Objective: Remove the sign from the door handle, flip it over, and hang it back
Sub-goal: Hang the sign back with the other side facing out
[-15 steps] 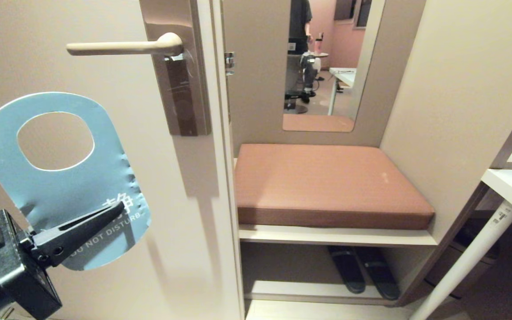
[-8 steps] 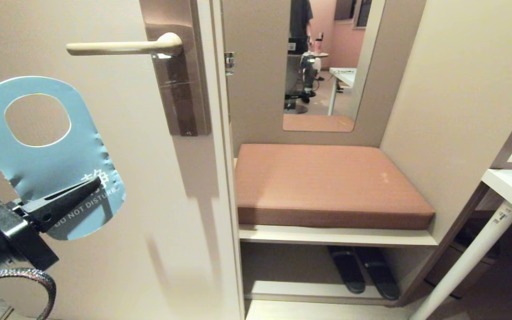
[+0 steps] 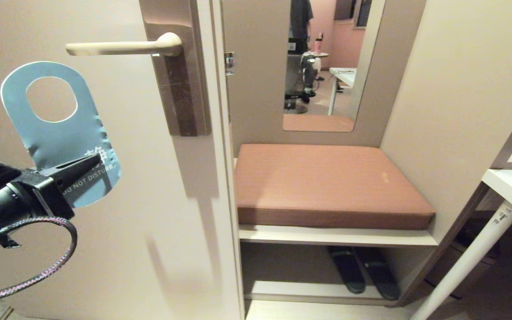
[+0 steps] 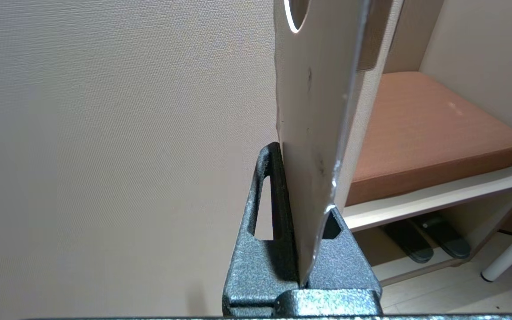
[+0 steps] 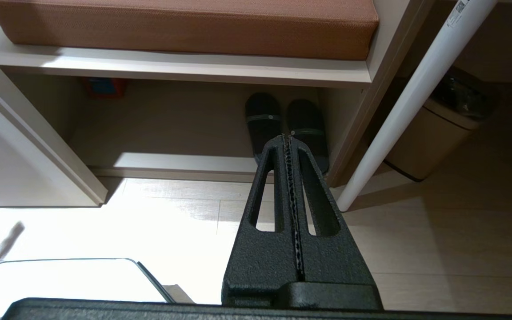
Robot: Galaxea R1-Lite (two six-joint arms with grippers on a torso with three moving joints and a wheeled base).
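Head view: blue sign held below the handle

Head view is showing one smooth beige door (image 3: 127, 200) filling the left half of a small entry room, with one padded brown cushion (image 3: 327, 182) lying on a pale shelf to the door's right. One cream lever handle (image 3: 122, 46) is sticking out level from a tall brown metal plate on the door. One pair of dark slippers (image 3: 362, 275) is sitting under the shelf. One mirror (image 3: 322, 66) is hanging above the cushion.

Left gripper (image 3: 89, 163) is pinching the sign's (image 3: 58, 129) lower end, jaws clamped on the card; the thin, rounded sign, blue face outward, is tilting below the handle, apart from it. Right gripper (image 5: 287, 140) is hanging over the pale wood floor, jaws pressed together.
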